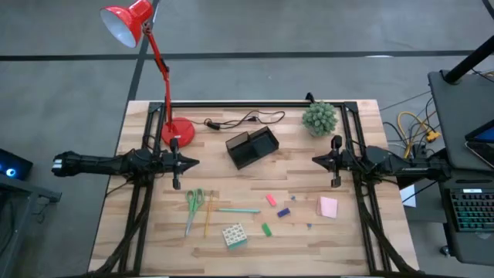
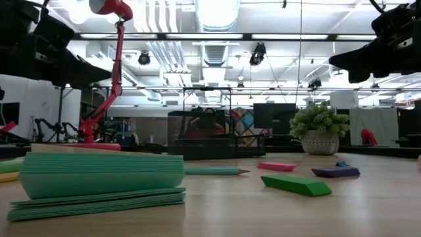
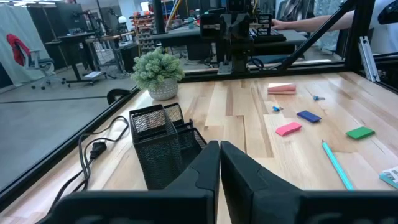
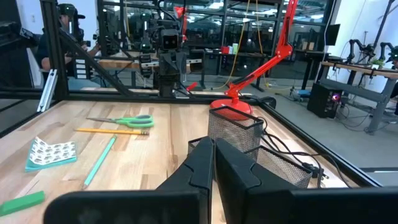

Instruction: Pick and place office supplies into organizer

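The table [image 1: 309, 251] carries the lamp [image 1: 147, 46], plant [image 1: 319, 117] and, at its middle, the black organizer [image 1: 252, 147]. The left gripper [image 1: 193, 162] and right gripper [image 1: 315, 160] hang either side of it, fingers pressed together, holding nothing. Nearer the front lie scissors [image 1: 194, 205], pencil [image 1: 208, 216], pen [image 1: 238, 210], teal pad, sticky pad [image 1: 328, 206] and erasers [image 1: 271, 199].

Green scissors [image 1: 193, 202], pink pad [image 1: 328, 207]

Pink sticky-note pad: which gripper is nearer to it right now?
Right. The right gripper sits just past the pink sticky-note pad on the same side of the table; the left gripper is across the table, beyond the organizer.
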